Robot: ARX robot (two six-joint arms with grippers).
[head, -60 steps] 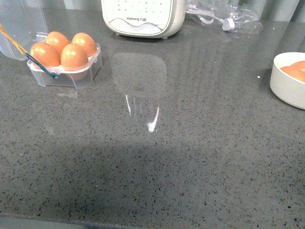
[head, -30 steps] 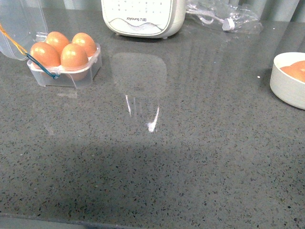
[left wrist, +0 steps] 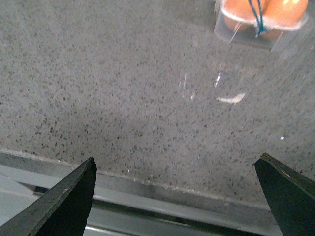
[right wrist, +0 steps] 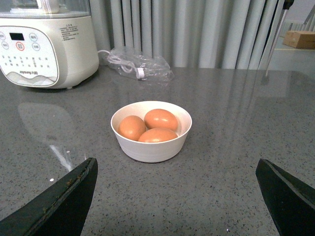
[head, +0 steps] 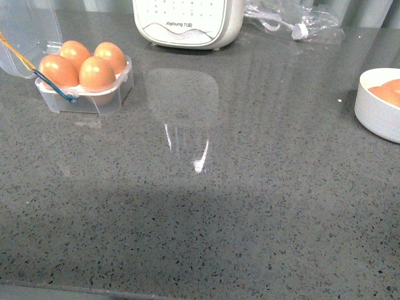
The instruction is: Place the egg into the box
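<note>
The box (head: 84, 94), a clear egg carton with its lid open, stands at the far left of the front view and holds several orange-brown eggs (head: 97, 73). Its corner also shows in the left wrist view (left wrist: 246, 34). Three more eggs (right wrist: 160, 119) lie in a white bowl (right wrist: 150, 150). My right gripper (right wrist: 175, 161) is open and empty, a short way in front of the bowl. My left gripper (left wrist: 176, 160) is open and empty over the table's front edge, well short of the box. Neither gripper shows in the front view.
A big white appliance (head: 187, 22) stands at the back centre. A clear plastic bag with a cable (head: 294, 22) lies to its right. The white bowl (head: 375, 119) sits at the right edge. Grey curtains hang behind the speckled grey table (head: 250, 206).
</note>
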